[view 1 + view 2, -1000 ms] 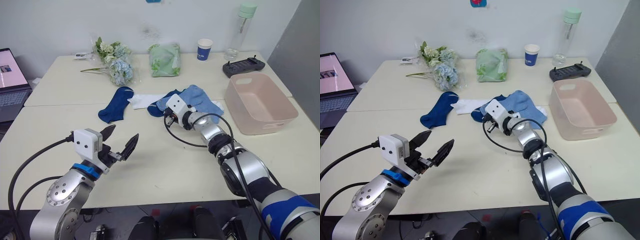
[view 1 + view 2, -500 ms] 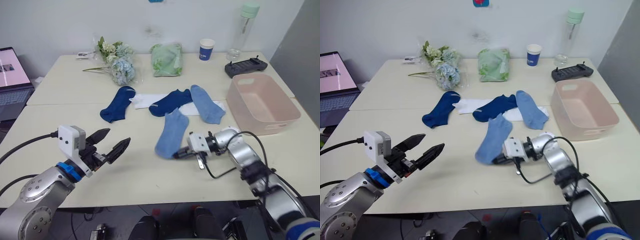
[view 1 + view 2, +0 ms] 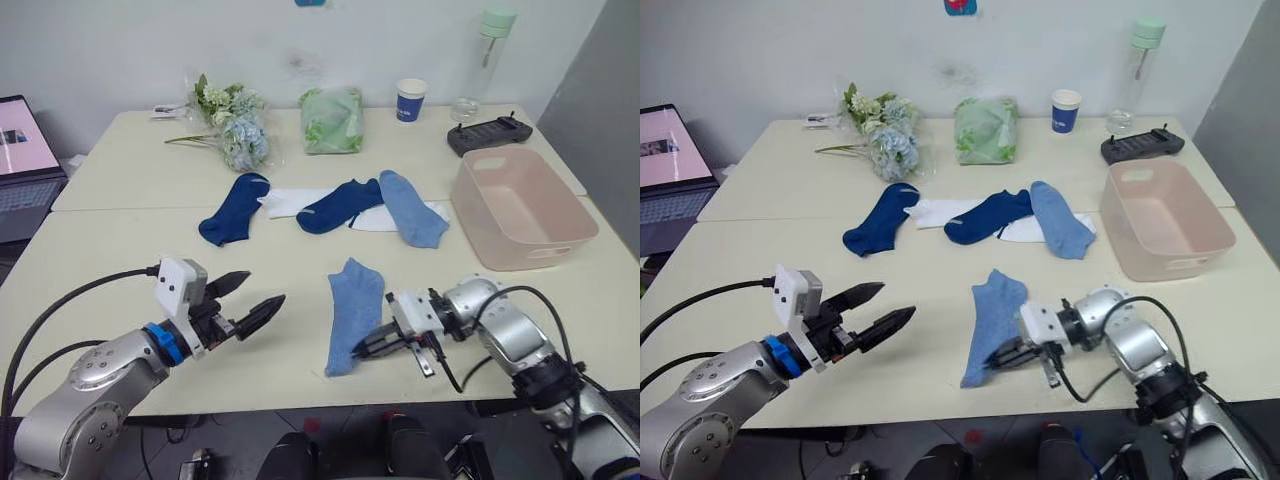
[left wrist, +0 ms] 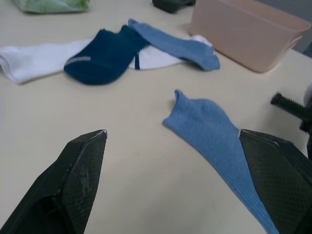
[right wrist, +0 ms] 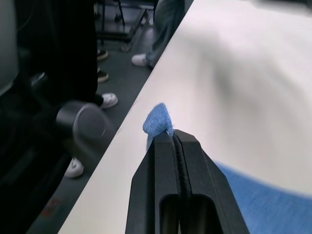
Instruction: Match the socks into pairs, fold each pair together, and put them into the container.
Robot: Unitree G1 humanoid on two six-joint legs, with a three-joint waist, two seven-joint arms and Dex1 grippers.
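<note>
A light blue sock (image 3: pixel 356 308) lies flat near the table's front edge, and my right gripper (image 3: pixel 374 345) is shut on its near end; the right wrist view shows the fingers (image 5: pixel 161 161) pinching a fold of that sock (image 5: pixel 158 120). My left gripper (image 3: pixel 256 301) hovers open to the left of it, with nothing between its fingers (image 4: pixel 80 165). Farther back lie a dark navy sock (image 3: pixel 230 208), a white sock (image 3: pixel 290 200), a second dark navy sock (image 3: pixel 338 203) and a second light blue sock (image 3: pixel 408 207) over another white sock (image 3: pixel 372 220). The pale pink container (image 3: pixel 562 240) stands at the right and holds nothing.
Along the back of the table are a bunch of flowers (image 3: pixel 235 130), a pale green bag (image 3: pixel 330 118), a blue-and-white paper cup (image 3: pixel 409 99), a bottle (image 3: pixel 480 60) and a black controller (image 3: pixel 488 132). A laptop (image 3: pixel 20 165) sits at the far left.
My right gripper has drawn the light blue sock toward the front edge and lowered it, so it now lies flat. My left gripper has shifted right, closer to the sock.
</note>
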